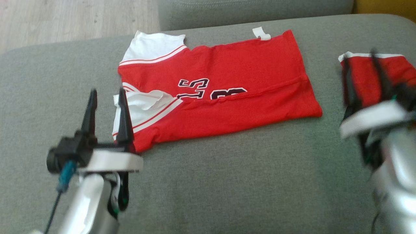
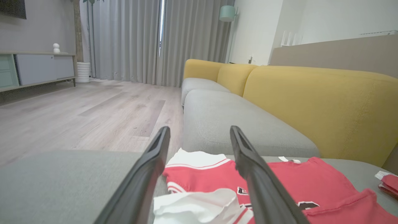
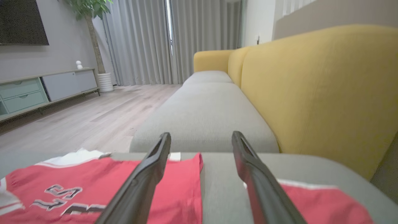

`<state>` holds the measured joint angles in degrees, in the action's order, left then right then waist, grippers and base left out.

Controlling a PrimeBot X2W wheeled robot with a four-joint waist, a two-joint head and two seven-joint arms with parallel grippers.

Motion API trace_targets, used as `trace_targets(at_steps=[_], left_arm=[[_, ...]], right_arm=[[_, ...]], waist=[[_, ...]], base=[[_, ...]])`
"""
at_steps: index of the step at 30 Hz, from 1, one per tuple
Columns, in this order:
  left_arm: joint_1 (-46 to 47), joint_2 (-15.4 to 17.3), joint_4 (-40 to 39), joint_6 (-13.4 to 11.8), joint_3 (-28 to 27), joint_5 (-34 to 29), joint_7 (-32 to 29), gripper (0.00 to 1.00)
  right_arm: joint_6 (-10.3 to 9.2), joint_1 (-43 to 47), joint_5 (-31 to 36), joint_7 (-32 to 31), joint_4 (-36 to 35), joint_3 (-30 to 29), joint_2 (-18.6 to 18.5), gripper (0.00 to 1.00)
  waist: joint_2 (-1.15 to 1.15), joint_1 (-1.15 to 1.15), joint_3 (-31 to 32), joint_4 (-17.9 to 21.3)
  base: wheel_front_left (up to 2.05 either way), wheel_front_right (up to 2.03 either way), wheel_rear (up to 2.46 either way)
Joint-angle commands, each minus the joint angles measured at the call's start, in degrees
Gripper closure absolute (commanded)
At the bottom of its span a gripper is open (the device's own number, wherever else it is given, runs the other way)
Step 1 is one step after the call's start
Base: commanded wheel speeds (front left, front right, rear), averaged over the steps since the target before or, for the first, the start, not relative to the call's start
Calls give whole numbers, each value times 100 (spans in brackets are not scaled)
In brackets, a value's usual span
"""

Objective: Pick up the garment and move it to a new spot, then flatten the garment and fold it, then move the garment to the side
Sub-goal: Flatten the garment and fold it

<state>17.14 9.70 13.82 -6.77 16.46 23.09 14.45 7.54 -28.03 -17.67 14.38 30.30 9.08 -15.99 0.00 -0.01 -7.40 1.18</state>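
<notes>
The garment (image 1: 227,97), a red jersey with white sleeves and dark numbers, lies folded lengthwise on the grey sofa seat (image 1: 227,178). My left gripper (image 1: 108,91) stands open at the garment's near-left end, its fingers beside the crumpled white sleeve (image 1: 143,100). In the left wrist view the left gripper (image 2: 199,129) hovers over the garment (image 2: 202,180) with nothing between its fingers. My right gripper (image 1: 359,57) is open to the right, apart from the garment. In the right wrist view the right gripper (image 3: 201,134) is empty, with the garment (image 3: 77,180) at lower left.
A second red folded cloth (image 1: 362,81) with a white edge lies on the seat under my right gripper. Yellow backrests (image 2: 311,102) run along the far right side. Wooden floor (image 1: 65,22) lies beyond the seat's left edge. A low cabinet (image 2: 37,68) stands by the wall.
</notes>
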Motion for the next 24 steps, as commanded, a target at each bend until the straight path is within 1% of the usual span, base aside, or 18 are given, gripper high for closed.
trace_targets(at_steps=[1, 4, 8, 14, 17, 19, 21, 24], left_arm=[[26, 19, -213, -42, -303, -62, 52, 0], [-297, -193, -246, 7, -450, -152, 53, 0], [-554, -380, -319, 137, -620, -307, 53, 0], [-687, -512, -305, 316, -815, -542, 54, 0], [-652, -540, -62, 382, -821, -630, 54, 0], [-594, -545, 302, 370, -748, -686, 39, 0], [-490, -539, 654, 309, -712, -724, -107, 0], [-291, -481, 1110, 117, -732, -815, -309, 0]], right_arm=[[-5, 213, 191, 61, -329, -63, 176, 0], [-5, 740, 551, 61, -636, -419, 546, 0], [-5, 1148, 877, 61, -917, -683, 887, 0], [-5, 1312, 1060, 62, -1085, -755, 1081, 0], [-5, 1293, 1098, 62, -1129, -728, 1114, 0], [-5, 1270, 1115, 62, -1157, -699, 1126, 0], [-5, 1237, 1128, 56, -1182, -659, 1136, 0], [-5, 1185, 1140, 45, -1220, -603, 1149, 0]], waist=[[0, 1, 32, 15], [0, 1, 75, 30], [0, 1, 106, 47], [0, 1, 96, 82], [0, 1, 57, 109], [0, 1, 15, 134], [0, 1, -48, 172], [0, 1, -155, 226]], base=[[0, 0, 0], [0, 0, 0], [0, 0, 0], [0, 0, 0], [0, 0, 0], [0, 0, 0], [0, 0, 0], [0, 0, 0]])
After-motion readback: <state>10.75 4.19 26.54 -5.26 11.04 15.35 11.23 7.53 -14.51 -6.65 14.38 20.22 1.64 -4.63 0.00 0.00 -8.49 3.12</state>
